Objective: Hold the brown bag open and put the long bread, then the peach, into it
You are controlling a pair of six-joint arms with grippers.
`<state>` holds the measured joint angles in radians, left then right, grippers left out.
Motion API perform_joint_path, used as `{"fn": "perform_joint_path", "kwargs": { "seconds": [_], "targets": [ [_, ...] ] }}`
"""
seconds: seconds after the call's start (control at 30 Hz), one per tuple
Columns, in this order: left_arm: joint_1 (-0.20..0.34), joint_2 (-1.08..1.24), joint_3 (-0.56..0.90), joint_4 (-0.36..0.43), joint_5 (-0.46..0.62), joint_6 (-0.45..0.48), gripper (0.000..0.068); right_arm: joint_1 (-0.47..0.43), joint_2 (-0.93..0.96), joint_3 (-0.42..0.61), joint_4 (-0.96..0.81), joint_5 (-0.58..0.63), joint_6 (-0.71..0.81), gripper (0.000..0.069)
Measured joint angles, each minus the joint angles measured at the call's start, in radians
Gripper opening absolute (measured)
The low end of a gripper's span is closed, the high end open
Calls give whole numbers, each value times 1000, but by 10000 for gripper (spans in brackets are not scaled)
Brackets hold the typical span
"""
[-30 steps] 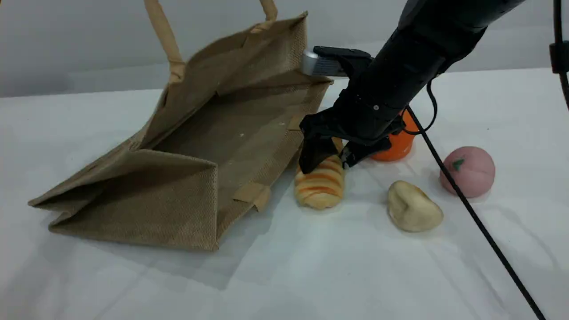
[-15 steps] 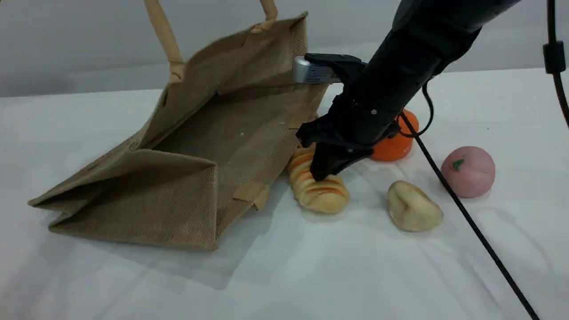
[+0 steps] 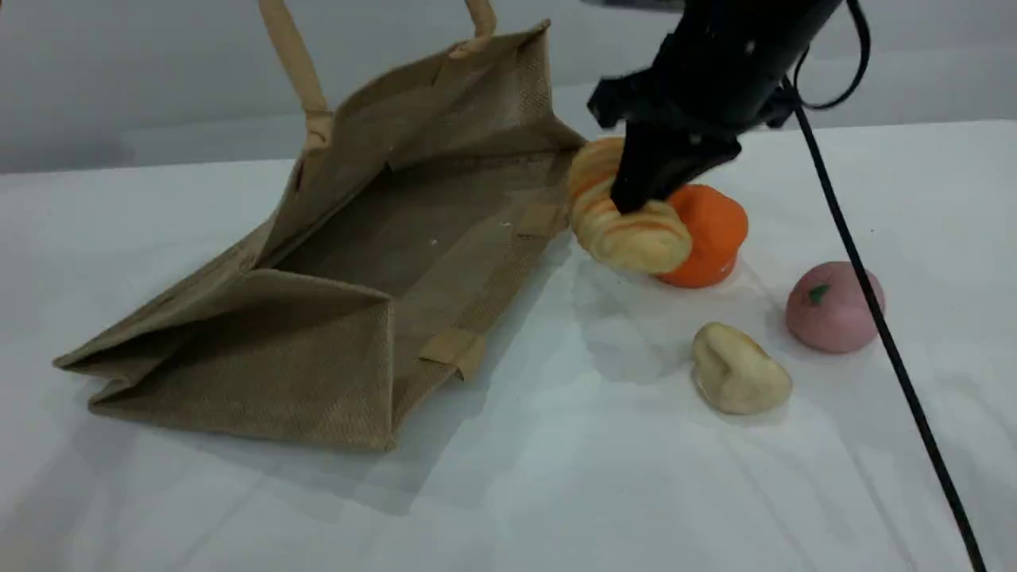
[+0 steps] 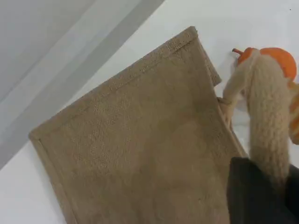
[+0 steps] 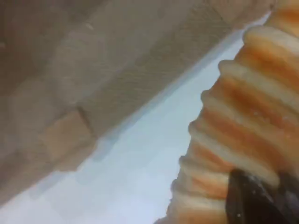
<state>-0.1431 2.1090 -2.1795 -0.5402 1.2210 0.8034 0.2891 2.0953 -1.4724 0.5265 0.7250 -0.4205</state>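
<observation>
The brown bag point(image 3: 334, 262) lies on its side with its mouth facing right, held open by a beige handle point(image 3: 290, 56) that runs up out of the scene view. From the left wrist view, my left gripper point(image 4: 261, 186) is shut on that handle point(image 4: 268, 116) above the bag point(image 4: 140, 140). My right gripper point(image 3: 636, 195) is shut on the long bread point(image 3: 636, 230), which hangs above the table just right of the bag's mouth. The right wrist view shows the striped bread point(image 5: 243, 130) close up with a dark fingertip point(image 5: 252, 200) pressed on it. The pink peach point(image 3: 834, 306) rests at the right.
An orange round fruit point(image 3: 711, 238) sits right behind the lifted bread. A pale beige lumpy piece point(image 3: 739, 369) lies in front of it. The right arm's black cable point(image 3: 898, 357) hangs across the peach toward the front right corner.
My right gripper closed on the long bread beside the bag's mouth, then lifted it up and back. The bag, peach, orange fruit and beige piece stayed put.
</observation>
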Motion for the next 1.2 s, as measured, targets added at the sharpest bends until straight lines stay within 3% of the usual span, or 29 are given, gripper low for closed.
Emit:
{"fn": "perform_joint_path", "kwargs": {
  "seconds": [0.27,0.53,0.93,1.2],
  "targets": [
    [0,0,0,-116,1,46,96,11,-45,0,263,87,-173,47],
    [0,-51,2,-118,1,89,96,11,-44,0,597,158,-370,47],
    [-21,-99,4,-134,2,138,96,11,-40,0,654,112,-368,45],
    [-44,-98,4,-134,-2,155,96,11,-33,0,644,11,-334,45]
  ]
}}
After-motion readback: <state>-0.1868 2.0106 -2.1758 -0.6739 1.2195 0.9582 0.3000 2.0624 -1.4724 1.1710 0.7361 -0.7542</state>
